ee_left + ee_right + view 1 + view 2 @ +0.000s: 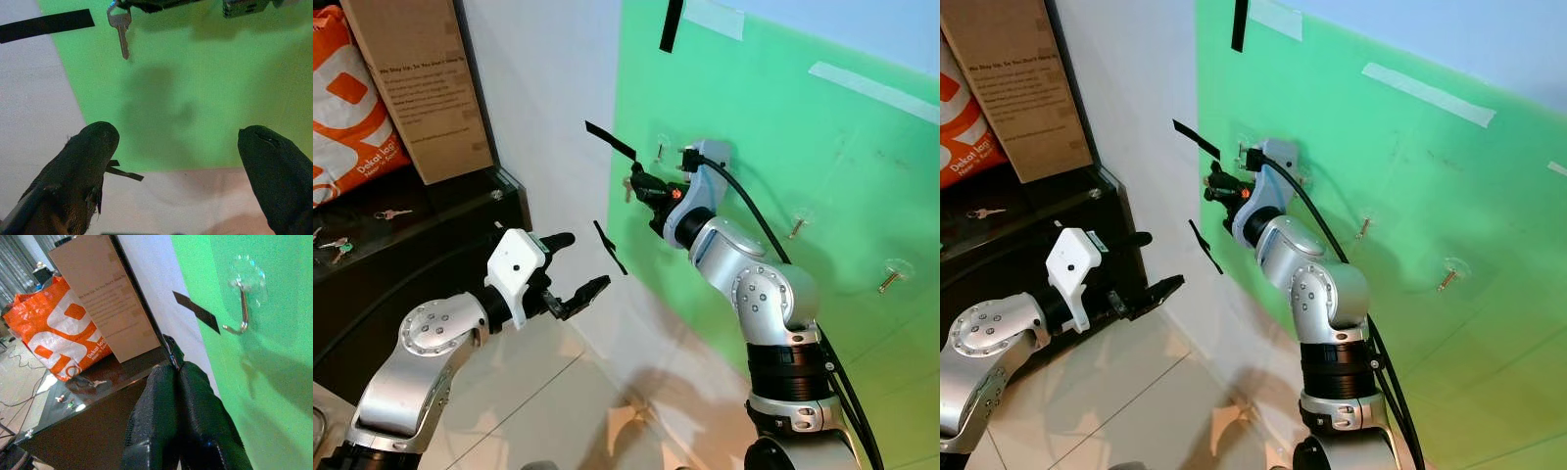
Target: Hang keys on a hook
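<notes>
My right gripper (177, 369) is raised against the green wall panel (822, 196), its fingers (161, 401) pressed together on the ring of the keys (121, 29), which dangle below them with the blade pointing down, free of the wall. The hook (239, 308) I judge to be the target sits on its clear suction pad just beside my fingertips, further along the panel and slightly higher, its open tip curling back toward me. So the ring has to travel up and across toward that tip, then drop over it; the keys are not yet touching it. Two more hooks (796, 225) stand well apart toward the panel's far side.

My left gripper (570, 284) hangs lower, out from the wall, fingers (93, 147) spread wide and empty, pointed nearly level at the wall below the dangling keys. The right arm is plainly the nearer one. Other keys lie on the dark shelf (431, 225) beside the orange bag (347, 108).
</notes>
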You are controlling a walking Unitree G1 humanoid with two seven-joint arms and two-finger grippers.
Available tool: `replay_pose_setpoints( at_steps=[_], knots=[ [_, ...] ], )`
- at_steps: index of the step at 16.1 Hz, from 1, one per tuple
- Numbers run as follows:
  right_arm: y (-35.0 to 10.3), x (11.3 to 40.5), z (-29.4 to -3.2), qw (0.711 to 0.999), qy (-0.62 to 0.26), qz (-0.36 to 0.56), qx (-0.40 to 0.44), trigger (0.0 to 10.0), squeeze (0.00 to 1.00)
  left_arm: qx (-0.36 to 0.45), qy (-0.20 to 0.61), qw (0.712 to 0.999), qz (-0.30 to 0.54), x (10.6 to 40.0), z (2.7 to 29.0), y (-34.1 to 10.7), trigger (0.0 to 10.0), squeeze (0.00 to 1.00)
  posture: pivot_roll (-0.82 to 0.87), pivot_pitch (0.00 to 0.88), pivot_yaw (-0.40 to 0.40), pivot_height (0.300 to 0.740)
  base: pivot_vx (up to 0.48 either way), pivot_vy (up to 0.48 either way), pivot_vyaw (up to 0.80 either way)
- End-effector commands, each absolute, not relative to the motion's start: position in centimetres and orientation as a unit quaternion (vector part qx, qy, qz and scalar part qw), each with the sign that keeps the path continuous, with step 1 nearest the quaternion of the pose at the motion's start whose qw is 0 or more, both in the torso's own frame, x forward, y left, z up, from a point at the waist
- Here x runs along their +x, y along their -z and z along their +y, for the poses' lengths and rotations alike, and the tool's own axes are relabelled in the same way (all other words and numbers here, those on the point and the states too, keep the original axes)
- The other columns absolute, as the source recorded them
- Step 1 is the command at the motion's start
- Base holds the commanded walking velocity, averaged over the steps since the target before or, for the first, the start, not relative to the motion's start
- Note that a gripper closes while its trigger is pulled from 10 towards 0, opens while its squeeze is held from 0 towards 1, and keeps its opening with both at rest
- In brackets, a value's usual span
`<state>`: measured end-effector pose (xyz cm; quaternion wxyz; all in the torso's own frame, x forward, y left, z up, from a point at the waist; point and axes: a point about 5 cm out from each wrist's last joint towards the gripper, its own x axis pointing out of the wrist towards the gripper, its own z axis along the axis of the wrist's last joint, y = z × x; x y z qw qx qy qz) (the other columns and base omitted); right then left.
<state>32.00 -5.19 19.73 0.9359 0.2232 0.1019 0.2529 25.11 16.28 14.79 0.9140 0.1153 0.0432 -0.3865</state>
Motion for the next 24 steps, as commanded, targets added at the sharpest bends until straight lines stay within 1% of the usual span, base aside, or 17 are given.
replay_pose_setpoints(
  at_steps=[1, 5, 9, 12, 18, 21, 24],
  knots=[
    [-21.6, 32.0, -4.5, 0.931, -0.272, 0.069, 0.235, 10.0, 0.00, 0.123, 0.394, 0.910, 0.035, 24.9, 15.9, -15.1, 10.0, 0.00, 0.08, 0.000, -0.078, 0.740, 0.000, 0.000, 0.00],
    [-22.3, 32.6, -5.0, 0.930, -0.255, 0.047, 0.262, 10.0, 0.00, 0.123, 0.395, 0.910, 0.036, 24.9, 16.0, -15.1, 10.0, 0.00, 0.08, 0.000, -0.078, 0.740, 0.000, 0.000, 0.00],
    [-22.0, 33.2, -5.3, 0.927, -0.233, 0.049, 0.291, 10.0, 0.00, 0.120, 0.397, 0.909, 0.033, 25.1, 16.1, -15.3, 10.0, 0.00, 0.09, 0.000, -0.077, 0.740, 0.000, 0.000, 0.00],
    [-21.5, 33.3, -5.2, 0.925, -0.230, 0.064, 0.297, 10.0, 0.00, 0.120, 0.397, 0.909, 0.033, 25.3, 16.2, -15.4, 10.0, 0.00, 0.09, 0.000, -0.075, 0.740, 0.000, 0.000, 0.00],
    [-19.2, 33.5, -5.5, 0.921, -0.200, 0.127, 0.309, 10.0, 0.00, 0.122, 0.396, 0.909, 0.034, 25.5, 16.2, -15.6, 10.0, 0.00, 0.09, 0.000, -0.073, 0.740, 0.000, 0.000, 0.00],
    [-18.0, 33.5, -5.8, 0.914, -0.176, 0.161, 0.328, 10.0, 0.00, 0.123, 0.397, 0.909, 0.035, 25.4, 16.2, -15.6, 10.0, 0.00, 0.09, 0.000, -0.072, 0.740, 0.000, 0.000, 0.00],
    [-17.4, 33.6, -6.1, 0.891, -0.163, 0.179, 0.384, 10.0, 0.00, 0.124, 0.398, 0.908, 0.035, 25.5, 16.2, -15.6, 10.0, 0.00, 0.09, 0.000, -0.071, 0.740, 0.000, 0.000, 0.00]
  ],
)
